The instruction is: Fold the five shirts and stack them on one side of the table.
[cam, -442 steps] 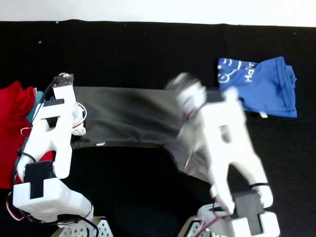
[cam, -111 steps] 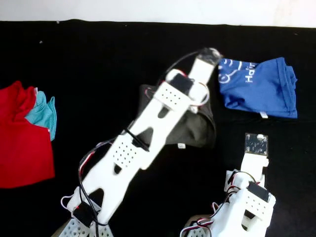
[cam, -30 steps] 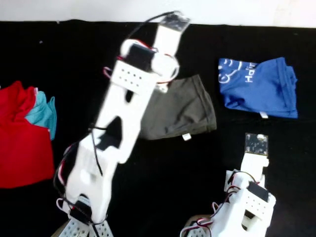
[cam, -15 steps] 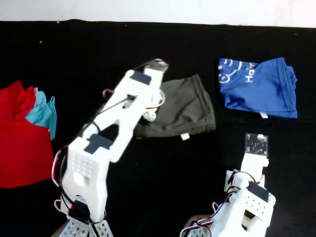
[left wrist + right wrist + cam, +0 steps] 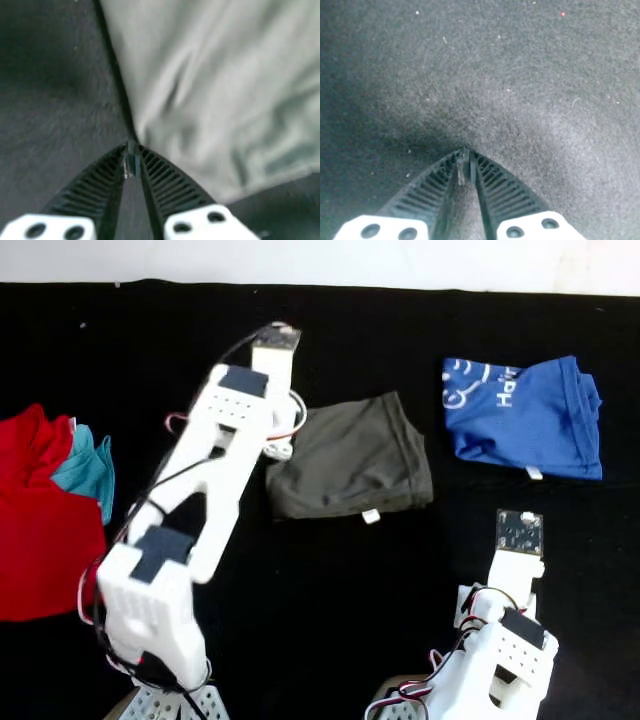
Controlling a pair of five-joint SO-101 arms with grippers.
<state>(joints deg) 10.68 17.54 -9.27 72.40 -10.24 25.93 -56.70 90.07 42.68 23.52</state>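
Observation:
A folded grey shirt [image 5: 350, 460] lies mid-table. My left arm [image 5: 215, 460] stretches up along its left side. The left gripper [image 5: 131, 157] is shut, its tips right at the edge of the grey shirt [image 5: 215, 90] where it meets the black cloth. A folded blue shirt [image 5: 525, 415] lies at the far right. A red shirt [image 5: 40, 520] with a teal shirt [image 5: 88, 470] on its edge is heaped at the left. My right arm [image 5: 505, 630] rests at the front right, and the right gripper [image 5: 465, 167] is shut over bare black cloth.
The black tablecloth [image 5: 330, 590] covers the whole table, with a white wall strip along the far edge. There is open cloth in front of the grey shirt and between the red heap and the left arm.
My left arm has swung from above the grey shirt back toward its left edge. The grey shirt went from spread out to folded and has barely shifted since. The right arm has moved from over the shirt to the front right.

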